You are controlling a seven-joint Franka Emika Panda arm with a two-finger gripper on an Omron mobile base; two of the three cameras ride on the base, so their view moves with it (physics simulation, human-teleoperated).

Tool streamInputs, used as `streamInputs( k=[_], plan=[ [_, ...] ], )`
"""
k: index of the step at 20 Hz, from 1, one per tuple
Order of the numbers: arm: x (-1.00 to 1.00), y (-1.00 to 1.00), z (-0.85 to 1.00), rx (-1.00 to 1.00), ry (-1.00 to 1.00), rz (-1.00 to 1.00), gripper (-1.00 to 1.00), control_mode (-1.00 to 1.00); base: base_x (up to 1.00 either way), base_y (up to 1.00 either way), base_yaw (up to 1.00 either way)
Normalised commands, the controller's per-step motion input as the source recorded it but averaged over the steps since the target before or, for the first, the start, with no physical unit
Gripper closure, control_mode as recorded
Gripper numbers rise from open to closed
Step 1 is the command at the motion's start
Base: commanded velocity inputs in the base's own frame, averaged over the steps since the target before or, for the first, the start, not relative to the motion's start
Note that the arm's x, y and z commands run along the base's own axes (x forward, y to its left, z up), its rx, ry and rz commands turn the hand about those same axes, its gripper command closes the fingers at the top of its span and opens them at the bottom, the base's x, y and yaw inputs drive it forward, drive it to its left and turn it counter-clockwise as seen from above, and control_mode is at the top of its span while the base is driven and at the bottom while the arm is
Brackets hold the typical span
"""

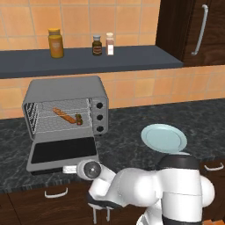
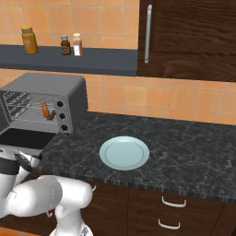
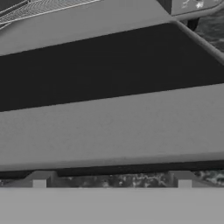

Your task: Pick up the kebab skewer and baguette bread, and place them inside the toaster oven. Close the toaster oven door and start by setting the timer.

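At the left of the left base view the toaster oven [image 1: 66, 105] stands with its toaster oven door [image 1: 61, 151] folded down flat. On its rack lie the baguette bread [image 1: 63, 115] and, at its right end, the kebab skewer [image 1: 78, 119]. Right of centre, a pale plate [image 1: 163, 138] rests on the dark surface [image 1: 127, 140]. The jaws' state cannot be told.

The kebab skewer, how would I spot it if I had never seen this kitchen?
Find the silver toaster oven on the dark counter, its door folded down flat. On the wire rack inside lie two things side by side. The kebab skewer is the short, dark, chunky one nearer the knobs, right of the long orange-brown baguette.
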Motion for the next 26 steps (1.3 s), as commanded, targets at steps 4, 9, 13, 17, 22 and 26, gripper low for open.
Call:
streamInputs(
  k=[4,9,13,17,22,26],
  plan=[
    [0.3,-0.12,0.58,0.06,-0.18,0.0,-1.0,-1.0,0.0,0.0,0.0],
    [0.32,-0.2,0.76,0.04,-0.1,0.0,-1.0,-1.0,0.0,0.0,0.0],
    [0.49,-0.21,0.79,0.02,-0.04,0.0,-1.0,-1.0,0.0,0.0,0.0],
    [0.53,-0.26,0.62,0.02,0.0,0.0,-1.0,-1.0,0.0,0.0,0.0],
    [0.62,-0.27,0.44,0.01,-0.01,0.0,-1.0,-1.0,0.0,0.0,0.0],
    [0.58,-0.21,0.36,0.0,-0.09,0.0,-1.0,-1.0,0.0,0.0,0.0]
  ],
)
